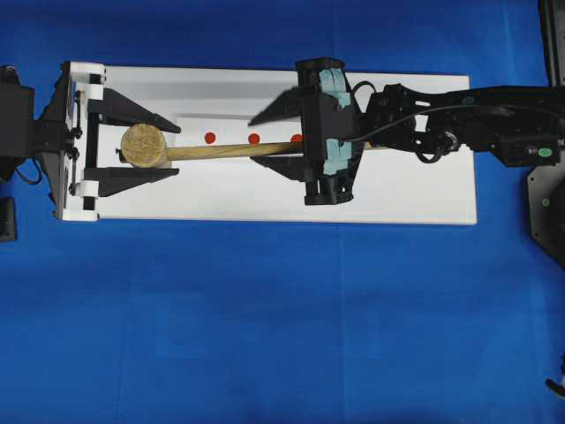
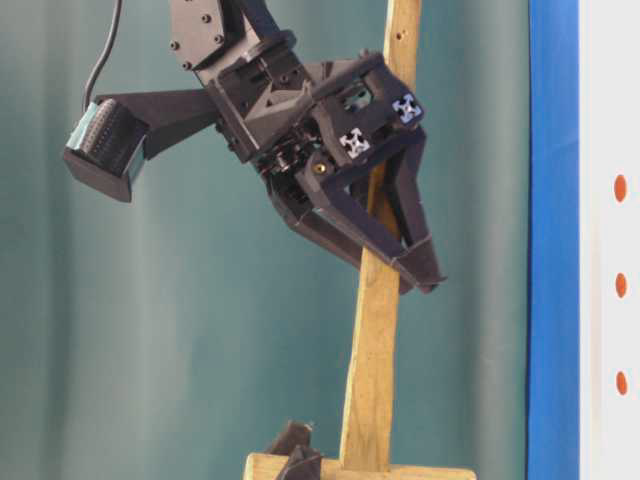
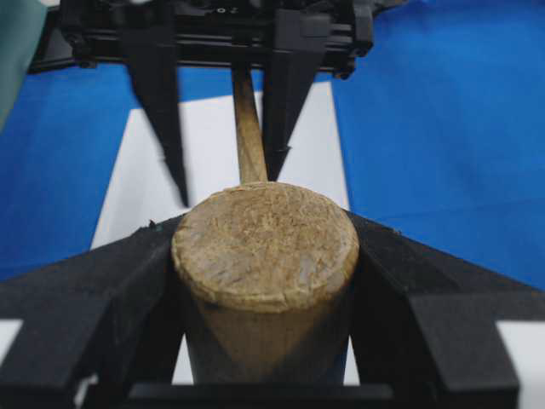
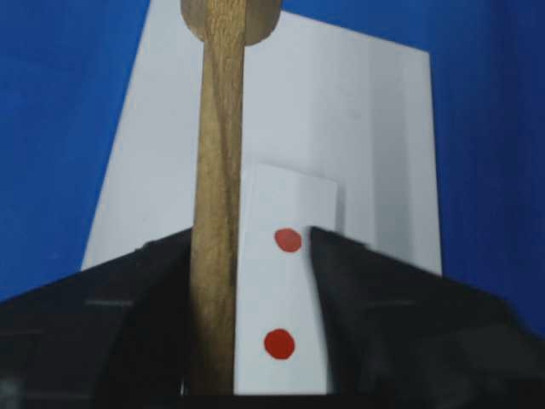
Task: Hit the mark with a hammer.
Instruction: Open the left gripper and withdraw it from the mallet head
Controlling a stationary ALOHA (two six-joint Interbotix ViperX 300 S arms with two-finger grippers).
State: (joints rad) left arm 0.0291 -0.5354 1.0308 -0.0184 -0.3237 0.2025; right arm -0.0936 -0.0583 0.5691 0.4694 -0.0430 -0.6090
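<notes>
The hammer (image 1: 144, 146), a light wooden mallet, hangs in the air above the white board (image 1: 397, 194), its handle (image 1: 221, 151) pointing right. My left gripper (image 1: 175, 150) is shut on the hammer head (image 3: 264, 247), with a finger pressing each side. My right gripper (image 1: 262, 141) straddles the handle (image 4: 217, 170) farther along. Its jaws are open: one finger lies against the wood, the other stands apart across a gap. Red marks (image 1: 210, 138) (image 1: 254, 139) dot a white strip under the handle. Two of them (image 4: 288, 240) (image 4: 279, 343) show between the right fingers.
A blue cloth (image 1: 265, 336) covers the table around the board. In the table-level view the board (image 2: 605, 100) and its red dots (image 2: 621, 285) lie well away from the raised handle (image 2: 372, 350). Black arm mounts stand at the left and right edges.
</notes>
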